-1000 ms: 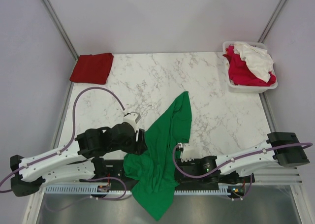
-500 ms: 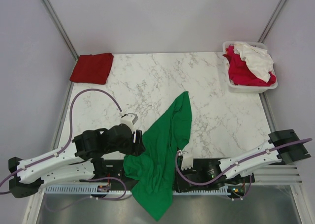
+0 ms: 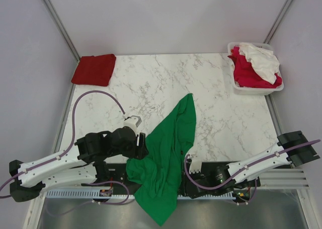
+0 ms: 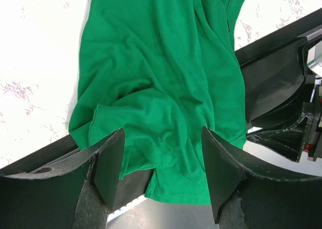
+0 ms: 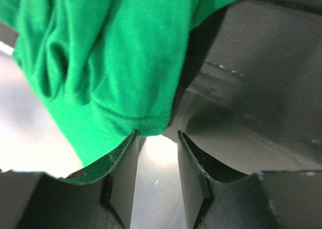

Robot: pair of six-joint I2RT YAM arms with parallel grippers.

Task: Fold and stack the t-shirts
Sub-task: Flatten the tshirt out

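Left gripper (image 4: 162, 133): jaws spread wide, nothing pinched, hanging right over the bunched lower part of the green shirt (image 3: 168, 148). Right gripper (image 5: 157, 136): narrow gap, empty too, tips just beside the hem, down low off the near edge of the table (image 3: 151, 83)

Shirt itself sprawled diagonally, one end out toward mid-table, the rest crumpled between the two arms and spilling over that near edge. Nowhere near flat, so guessing this is the spread-it-out stage, no fold made yet

Further out: red shirt (image 3: 94, 69) already folded at the far left corner, well apart. Pink shirt (image 3: 246, 74) and white shirt (image 3: 261, 60) heaped in the basket (image 3: 257, 91) at the far right

Stuff to worry about: easy to clamp several layers of that wad at once and end up hauling a lump instead of opening it out. Easy too, with so much cloth off the edge, to lose the lot over the side on a weak pinch of the hem. Possible snag on the black hardware (image 4: 276, 83) as well

Hard to make out: sleeves and collar, buried somewhere in the folds. Can't tell hem touching the right finger or just hanging in front of it. Right fingertips lost in the dark clutter in the top view
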